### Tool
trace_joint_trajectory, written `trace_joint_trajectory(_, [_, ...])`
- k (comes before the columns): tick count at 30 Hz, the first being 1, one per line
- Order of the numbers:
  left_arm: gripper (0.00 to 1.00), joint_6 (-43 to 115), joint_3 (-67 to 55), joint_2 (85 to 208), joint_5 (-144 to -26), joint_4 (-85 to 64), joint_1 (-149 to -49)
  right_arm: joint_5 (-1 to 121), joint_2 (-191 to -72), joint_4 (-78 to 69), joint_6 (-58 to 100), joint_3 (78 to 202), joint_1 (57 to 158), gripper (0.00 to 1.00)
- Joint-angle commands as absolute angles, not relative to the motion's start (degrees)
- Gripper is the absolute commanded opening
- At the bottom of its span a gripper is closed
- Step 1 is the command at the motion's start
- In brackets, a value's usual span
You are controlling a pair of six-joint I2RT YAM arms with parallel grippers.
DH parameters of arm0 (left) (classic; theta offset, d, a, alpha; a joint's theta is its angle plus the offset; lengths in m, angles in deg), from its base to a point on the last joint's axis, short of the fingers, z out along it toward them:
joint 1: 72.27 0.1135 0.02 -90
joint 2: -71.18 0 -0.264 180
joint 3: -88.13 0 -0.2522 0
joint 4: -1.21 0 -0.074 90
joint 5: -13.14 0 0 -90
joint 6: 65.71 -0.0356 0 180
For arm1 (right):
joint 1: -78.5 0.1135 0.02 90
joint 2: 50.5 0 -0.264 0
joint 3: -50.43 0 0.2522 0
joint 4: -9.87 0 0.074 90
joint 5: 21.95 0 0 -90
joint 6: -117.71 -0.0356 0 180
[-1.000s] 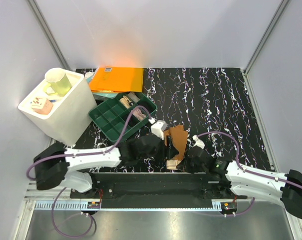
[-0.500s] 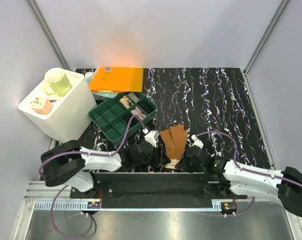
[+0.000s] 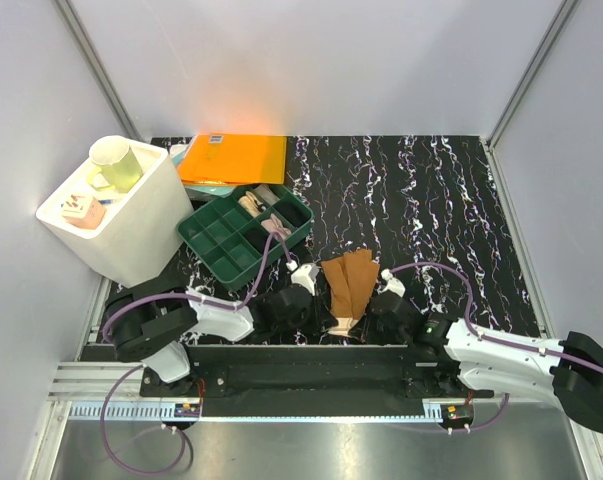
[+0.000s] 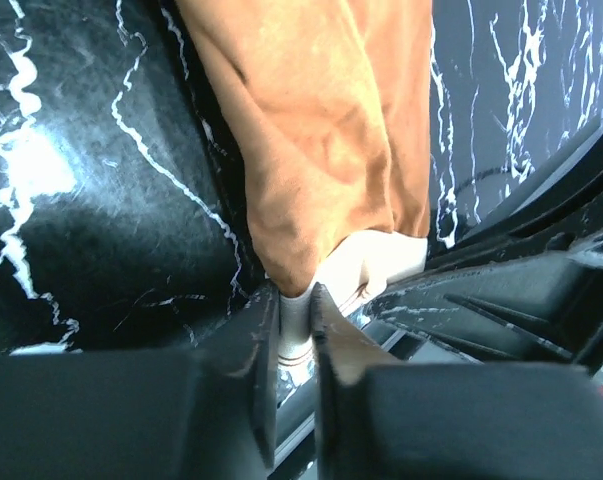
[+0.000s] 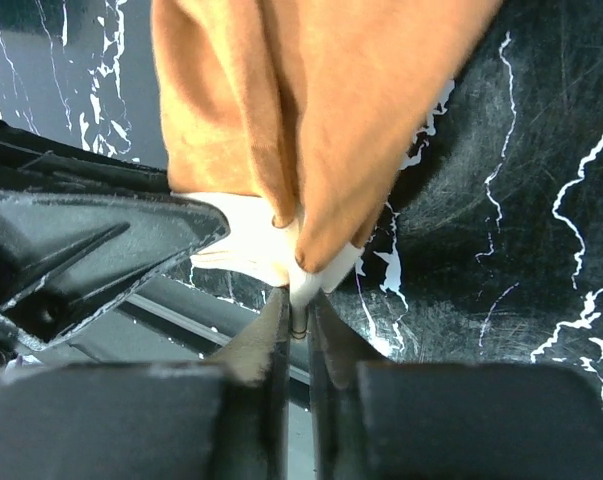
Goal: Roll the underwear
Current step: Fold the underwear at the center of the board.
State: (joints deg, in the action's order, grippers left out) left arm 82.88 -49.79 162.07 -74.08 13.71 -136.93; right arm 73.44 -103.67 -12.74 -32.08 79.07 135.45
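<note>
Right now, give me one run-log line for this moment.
left gripper: shut on pale waistband of brown fabric boxer briefs | right gripper: shut on same waistband | garment: lying on black marbled table, not yet rolled

Both arms lie low and stretched out at the near side, reaching in toward the middle. The left arm (image 3: 196,315) runs rightward from its base and the right arm (image 3: 501,350) runs leftward. The left gripper (image 4: 296,325) and right gripper (image 5: 297,315) face each other, near together. Each has its jaws pinched to a thin slit on the pale edge of the underwear (image 4: 331,150).
</note>
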Motion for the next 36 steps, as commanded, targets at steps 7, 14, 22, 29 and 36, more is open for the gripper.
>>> trace_joint_trajectory(7, [0.0, 82.0, -48.0, 163.6, -71.2, 2.8, -136.9, 77.6, -102.4, -32.0, -27.1, 95.3, 135.3, 0.59])
trace_joint_trajectory(14, [0.0, 80.3, -50.2, 159.7, -71.2, 0.1, -136.9, 74.3, -111.3, -36.3, -13.7, 110.8, 123.1, 0.5])
trace_joint_trajectory(22, [0.0, 79.7, -49.4, 159.3, -72.0, -0.8, -136.9, 65.6, -133.0, -26.8, -1.0, 123.4, 116.0, 0.45])
trace_joint_trajectory(29, [0.0, 79.6, -49.1, 158.5, -71.6, -1.9, -136.9, 61.7, -146.2, -22.3, 2.7, 128.2, 113.8, 0.42])
trace_joint_trajectory(36, [0.0, 79.7, -49.3, 158.5, -71.4, -2.2, -136.9, 59.3, -151.7, -19.5, 4.4, 128.5, 113.4, 0.41])
